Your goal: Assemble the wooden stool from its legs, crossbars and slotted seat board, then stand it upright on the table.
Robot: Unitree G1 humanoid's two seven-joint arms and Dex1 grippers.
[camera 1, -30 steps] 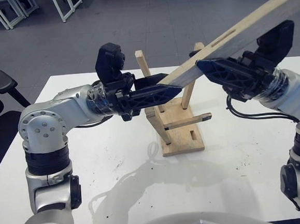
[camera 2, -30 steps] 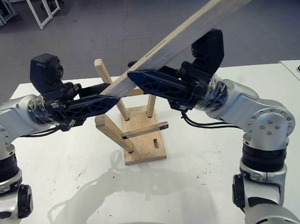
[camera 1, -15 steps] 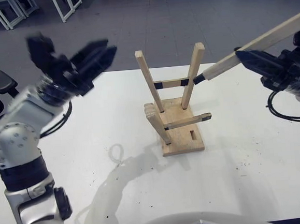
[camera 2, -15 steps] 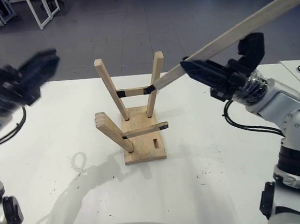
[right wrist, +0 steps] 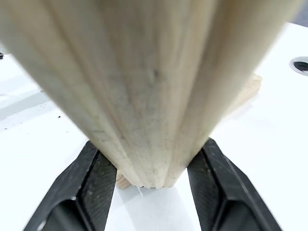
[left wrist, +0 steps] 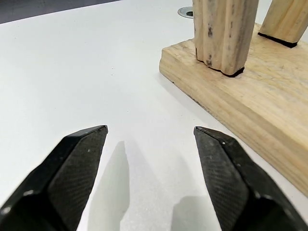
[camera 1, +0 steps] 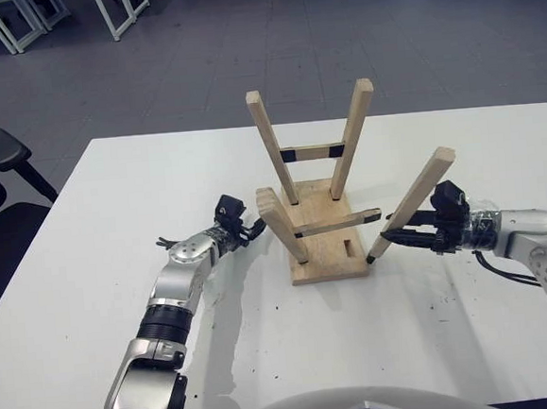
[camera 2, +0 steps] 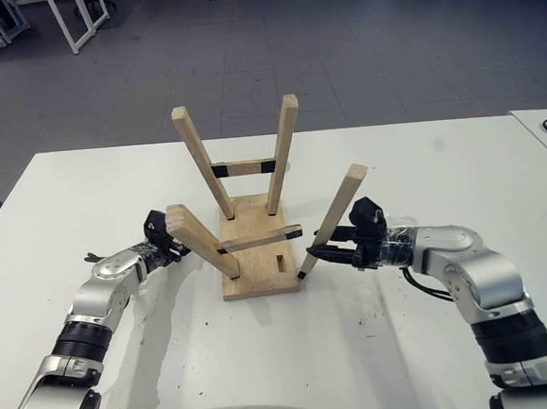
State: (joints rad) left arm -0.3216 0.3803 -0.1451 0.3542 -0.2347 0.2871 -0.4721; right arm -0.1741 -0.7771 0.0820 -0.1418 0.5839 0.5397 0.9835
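left eye: seat board (camera 1: 327,255), three fitted legs (camera 1: 271,150) upward, lies on the table (camera 1: 90,276); right pincer (camera 1: 394,239) pinches a tilted loose leg (camera 1: 419,189), its lower end at the board's right edge.
left wrist: left pincer (left wrist: 150,130) spread, beside the board.
right wrist: fingers (right wrist: 96,187) flank the leg.

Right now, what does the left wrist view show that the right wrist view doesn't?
Only the left wrist view: the left jaws, open and empty, facing a planted leg. Only the right wrist view: the right jaws shut on a loose leg. Both: the white table and part of the seat board.
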